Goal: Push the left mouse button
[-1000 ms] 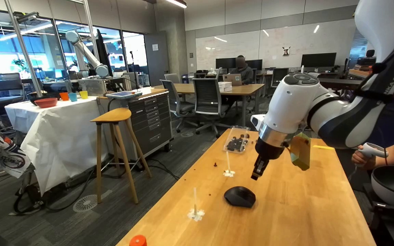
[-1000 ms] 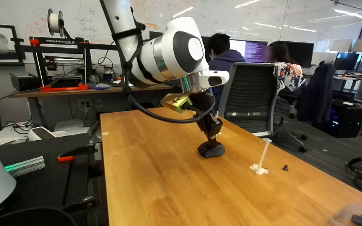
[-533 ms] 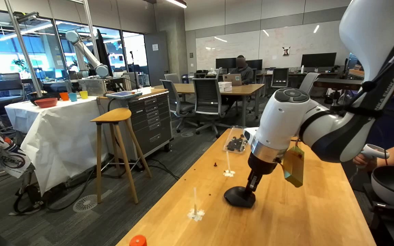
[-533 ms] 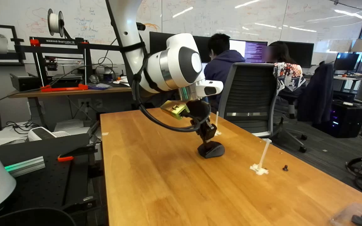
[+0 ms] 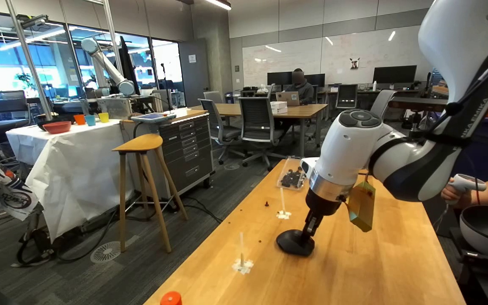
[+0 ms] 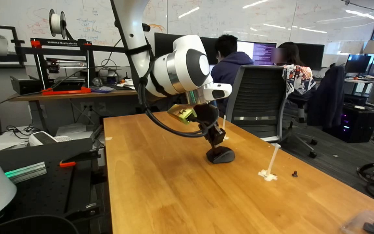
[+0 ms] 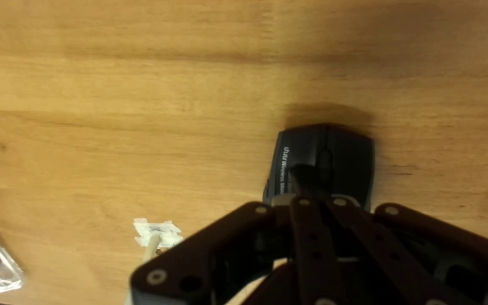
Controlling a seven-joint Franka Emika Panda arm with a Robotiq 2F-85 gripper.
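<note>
The hand [image 7: 306,174] is closed with nothing in it, its tip on the left button [image 7: 302,144] of the black mouse [image 7: 353,165]. Nearby, two thin sticks [image 5: 241,249] [image 5: 282,200] stand taped to the counter [image 5: 354,267]. Farther off, a see-through box [image 5: 290,162] holds small dark bits [image 5: 291,179].

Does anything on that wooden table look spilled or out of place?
Yes, a small dark piece lies loose on the wooden table, apart from the clear container that holds other dark bits. It may be a stray. The mouse sits right way up, with no damage I can make out.
</note>
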